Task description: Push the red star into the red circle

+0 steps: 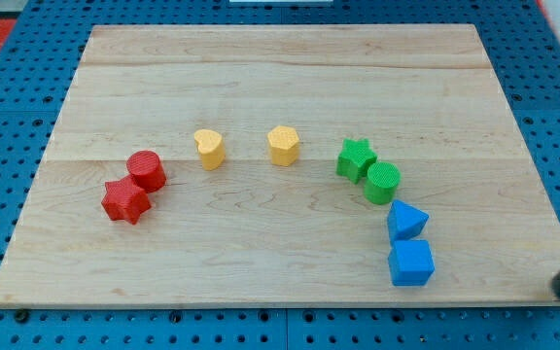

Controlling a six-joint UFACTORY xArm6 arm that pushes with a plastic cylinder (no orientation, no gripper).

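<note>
Eight blocks are sitting on the wooden board (280, 68), and none is lying in any container. At the view's bottom right edge a blurred dark shape is poking in, probably my rod; my tip itself is not showing, so I cannot tell where it is touching down or whether it is pressing on anything. It is well apart from every block, nearest the blue cube (411, 262). That cube is touching the blue triangle (406, 221) just above it. Further up, the green cylinder (383, 182) is leaning against the green star (355, 158). Moving toward the view's left, the yellow hexagon-like block (283, 145) and the yellow heart (209, 149) are standing apart. At far left, the red star (125, 200) is already touching the red circle (147, 170), lying just below and left of it
</note>
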